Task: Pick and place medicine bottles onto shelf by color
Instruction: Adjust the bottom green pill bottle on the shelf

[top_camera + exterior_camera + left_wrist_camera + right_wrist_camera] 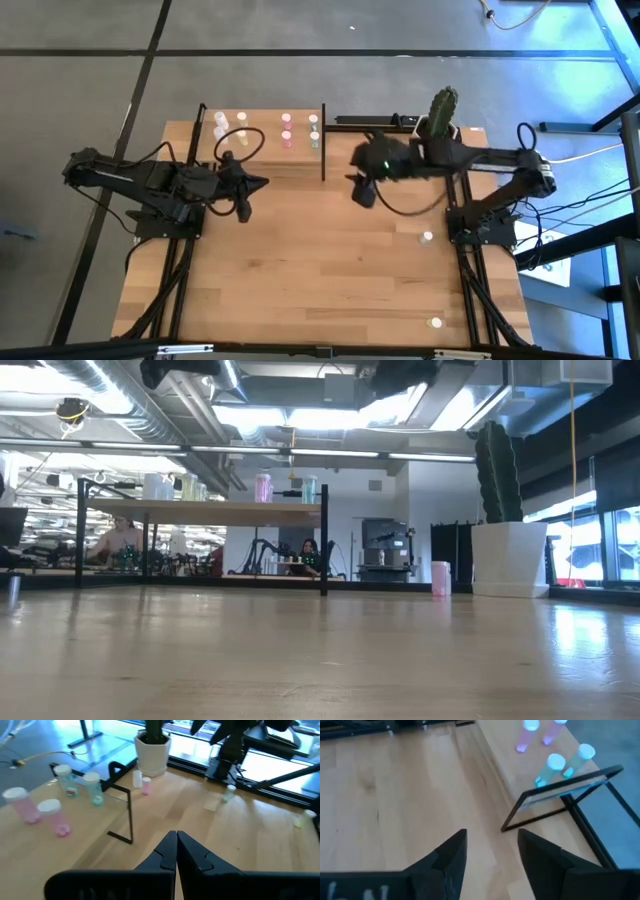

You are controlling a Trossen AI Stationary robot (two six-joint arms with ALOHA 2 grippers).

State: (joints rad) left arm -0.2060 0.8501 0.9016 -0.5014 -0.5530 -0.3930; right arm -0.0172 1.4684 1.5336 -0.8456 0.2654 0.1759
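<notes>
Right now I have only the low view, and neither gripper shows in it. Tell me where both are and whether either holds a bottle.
Observer: From above, the left gripper sits at the front edge of the shelf, fingers shut on nothing. The right gripper is open and empty, just off the shelf's right end.
Operator: Now find me loose bottles on the right arm's side.
Observer: Two show from above: the first bottle lies by the right arm's base, and the second bottle lies near the table edge farthest from the shelf.
</notes>
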